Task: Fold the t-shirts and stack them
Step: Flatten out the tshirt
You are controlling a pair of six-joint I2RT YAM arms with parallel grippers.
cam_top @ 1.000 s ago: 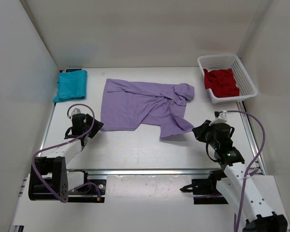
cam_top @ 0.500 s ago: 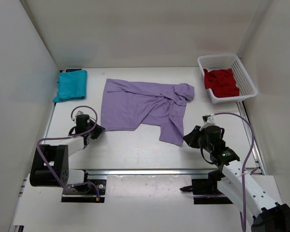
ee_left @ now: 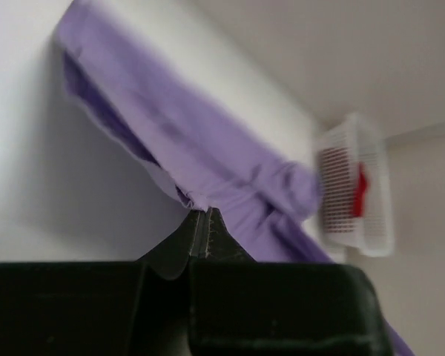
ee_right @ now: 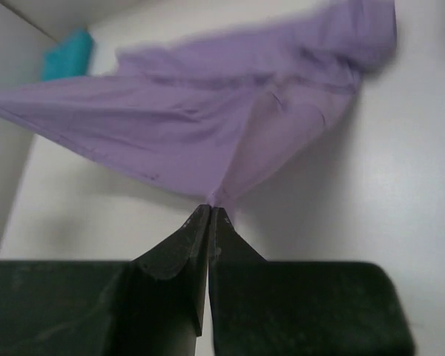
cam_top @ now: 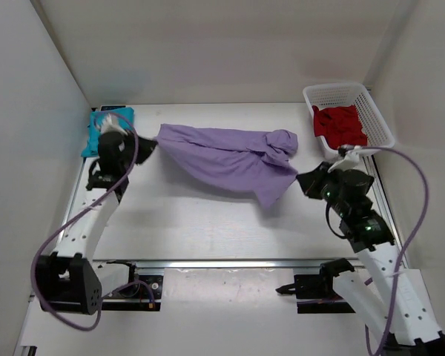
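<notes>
The light purple t-shirt (cam_top: 222, 157) hangs stretched between both grippers above the table. My left gripper (cam_top: 151, 144) is shut on its left corner; in the left wrist view the cloth (ee_left: 185, 133) runs out of the closed tips (ee_left: 205, 212). My right gripper (cam_top: 301, 181) is shut on a lower right corner, with purple cloth (ee_right: 208, 126) pinched at its tips (ee_right: 210, 208). A folded teal t-shirt (cam_top: 98, 136) lies at the back left, partly behind the left arm, and shows too in the right wrist view (ee_right: 67, 55). The dark red t-shirt (cam_top: 341, 126) sits crumpled in the basket.
A white mesh basket (cam_top: 340, 90) stands at the back right, just beyond the right arm, and appears blurred in the left wrist view (ee_left: 371, 144). White walls close in the table on three sides. A metal rail (cam_top: 230, 262) runs along the near edge.
The left gripper has shut on the purple shirt's near left corner and carried it up and back. The right arm has lifted its corner upward, so the shirt has come off the table and stretched out.
</notes>
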